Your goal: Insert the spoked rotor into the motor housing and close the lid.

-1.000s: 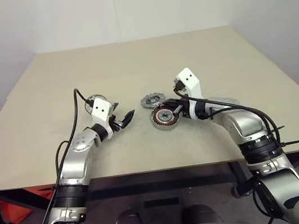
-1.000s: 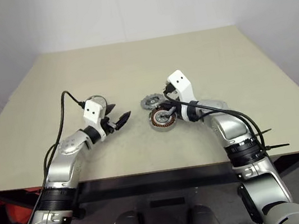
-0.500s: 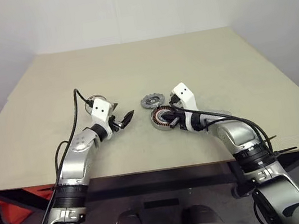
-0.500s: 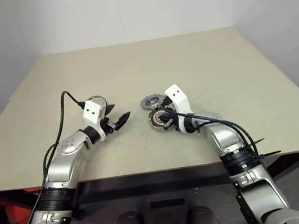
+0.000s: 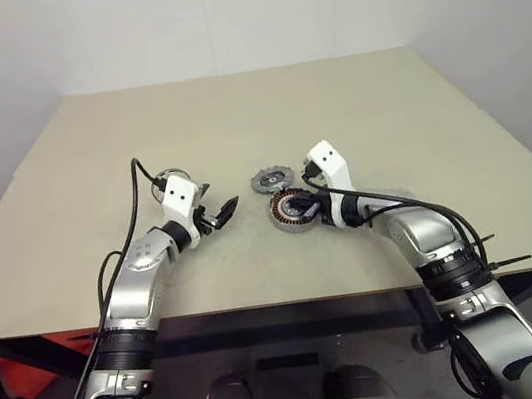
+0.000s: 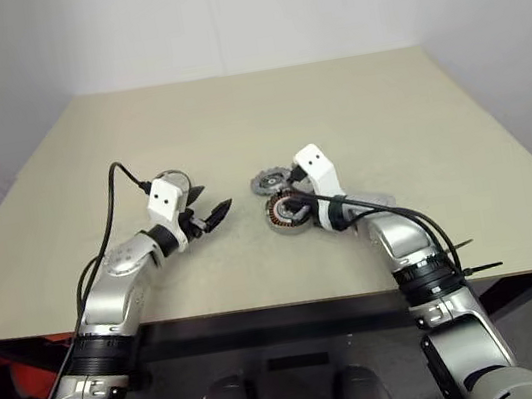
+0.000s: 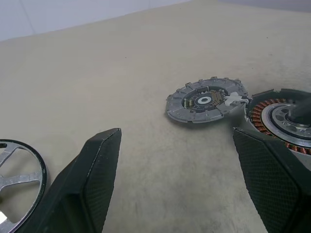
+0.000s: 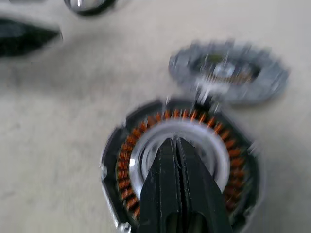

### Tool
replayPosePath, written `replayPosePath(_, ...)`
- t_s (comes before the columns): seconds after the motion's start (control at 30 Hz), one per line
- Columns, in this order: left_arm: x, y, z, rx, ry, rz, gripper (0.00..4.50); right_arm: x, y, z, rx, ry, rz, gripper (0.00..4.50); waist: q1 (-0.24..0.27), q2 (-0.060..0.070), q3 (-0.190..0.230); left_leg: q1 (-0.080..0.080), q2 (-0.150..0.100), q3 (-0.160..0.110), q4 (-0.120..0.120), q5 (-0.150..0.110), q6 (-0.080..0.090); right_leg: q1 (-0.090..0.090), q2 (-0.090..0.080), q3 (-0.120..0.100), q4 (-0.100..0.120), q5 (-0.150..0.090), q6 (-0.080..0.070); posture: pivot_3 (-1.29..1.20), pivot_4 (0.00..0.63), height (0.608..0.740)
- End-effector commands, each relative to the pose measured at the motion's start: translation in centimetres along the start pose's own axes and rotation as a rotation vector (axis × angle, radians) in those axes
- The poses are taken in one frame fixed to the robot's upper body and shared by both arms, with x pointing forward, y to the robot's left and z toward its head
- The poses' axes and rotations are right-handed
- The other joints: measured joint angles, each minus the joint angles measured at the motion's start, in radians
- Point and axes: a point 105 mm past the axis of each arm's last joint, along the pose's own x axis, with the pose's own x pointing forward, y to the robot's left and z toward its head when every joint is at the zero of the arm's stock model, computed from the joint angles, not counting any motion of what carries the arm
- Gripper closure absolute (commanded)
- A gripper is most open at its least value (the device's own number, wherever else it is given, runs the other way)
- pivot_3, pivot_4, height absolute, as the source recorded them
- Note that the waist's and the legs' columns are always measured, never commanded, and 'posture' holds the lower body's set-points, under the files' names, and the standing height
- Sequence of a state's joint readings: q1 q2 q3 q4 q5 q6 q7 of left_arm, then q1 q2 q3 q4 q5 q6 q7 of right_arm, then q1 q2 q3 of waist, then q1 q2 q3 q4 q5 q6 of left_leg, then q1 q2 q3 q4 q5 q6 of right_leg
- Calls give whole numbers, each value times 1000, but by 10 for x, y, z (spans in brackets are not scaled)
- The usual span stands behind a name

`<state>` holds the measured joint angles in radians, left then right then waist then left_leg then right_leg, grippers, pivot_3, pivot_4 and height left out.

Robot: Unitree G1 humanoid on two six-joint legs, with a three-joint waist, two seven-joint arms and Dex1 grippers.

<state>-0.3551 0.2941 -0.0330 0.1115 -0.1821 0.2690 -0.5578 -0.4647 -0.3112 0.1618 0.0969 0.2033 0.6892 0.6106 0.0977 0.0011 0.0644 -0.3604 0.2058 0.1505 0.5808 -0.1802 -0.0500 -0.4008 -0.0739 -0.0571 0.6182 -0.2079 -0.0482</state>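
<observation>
The motor housing (image 5: 288,210) lies flat near the table's middle, with copper windings around a silver hub (image 8: 146,145). My right gripper (image 5: 300,206) is shut, and its tips rest on that hub (image 8: 175,141). A grey notched lid disc (image 5: 269,179) with a circuit board lies just behind the housing (image 7: 279,119), touching its rim. The spoked rotor (image 7: 12,180), silver spokes in a black rim, lies on the table to the left, partly hidden behind my left wrist (image 5: 169,175). My left gripper (image 5: 217,199) hangs open and empty between the rotor and the lid (image 7: 204,99).
The beige table (image 5: 232,114) stretches far behind the parts and to both sides. Its front edge runs just below my forearms. A black cable loops over my left arm (image 5: 134,195).
My right gripper has come down and slightly left onto the housing's hub, staying shut. The left arm and all the parts have stayed put.
</observation>
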Motion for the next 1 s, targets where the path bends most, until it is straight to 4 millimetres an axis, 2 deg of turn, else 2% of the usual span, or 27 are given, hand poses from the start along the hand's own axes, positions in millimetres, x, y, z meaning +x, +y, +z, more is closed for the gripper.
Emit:
replayPosePath(0.03, 0, 4, 14, 29, -47, 11, 666, 4, 0, -10, -14, 39, -16, 4479, -1, 0, 0, 1, 0, 0, 0, 0, 0, 1, 0, 0, 0, 0, 0, 0, 0, 740)
replayPosePath(0.23, 0, 4, 14, 29, -46, 13, 666, -7, -6, 36, -58, -86, -21, 4479, -1, 0, 0, 3, 0, 0, 0, 0, 0, 2, 0, 0, 0, -3, 6, 0, 0, 740)
replayPosePath(0.4, 0, 4, 14, 29, -46, 11, 666, -12, -3, 61, -87, -148, -5, 4479, -1, 0, 0, 1, 0, 0, 0, 0, 0, 1, 0, 0, 0, 0, 0, 0, 0, 740)
replayPosePath(0.47, 0, 4, 14, 29, -46, 12, 666, -11, 2, 61, -87, -148, 10, 4479, -1, 0, 0, 1, 0, 0, 0, 0, 0, 0, 0, 0, 0, 0, 0, 0, 0, 740)
replayPosePath(0.53, 0, 4, 14, 29, -46, 12, 666, -8, 5, 50, -70, -119, 18, 4479, -1, 0, 0, 1, 0, 0, 0, 0, 0, 0, 0, 0, 0, 0, 0, 0, 0, 740)
replayPosePath(0.7, -1, 5, 14, 29, -45, 16, 666, 5, 11, -7, -2, 33, 22, 4479, 0, 0, 0, 0, 0, 0, 0, 0, 0, 0, 0, 0, 0, 0, 0, 0, 0, 740)
replayPosePath(0.77, -1, 5, 14, 29, -46, 18, 666, 7, 7, -18, -4, 61, -7, 4479, -1, 0, -1, 1, 0, 0, 0, 0, 0, 1, 0, 1, -1, 0, 0, 0, 0, 740)
replayPosePath(0.9, -1, 5, 13, 30, -44, 18, 666, 2, 4, 13, -18, -34, -1, 4479, -1, 0, -1, 8, 0, 0, -1, 0, 0, 7, 0, 1, 0, -4, 7, 0, 0, 740)
replayPosePath(1.0, -1, 4, 13, 30, -44, 16, 666, -3, 1, 28, -42, -69, -2, 4479, -1, 0, -1, 9, 0, 0, -1, 0, 0, 7, 0, 1, 0, -4, 7, 0, 0, 740)
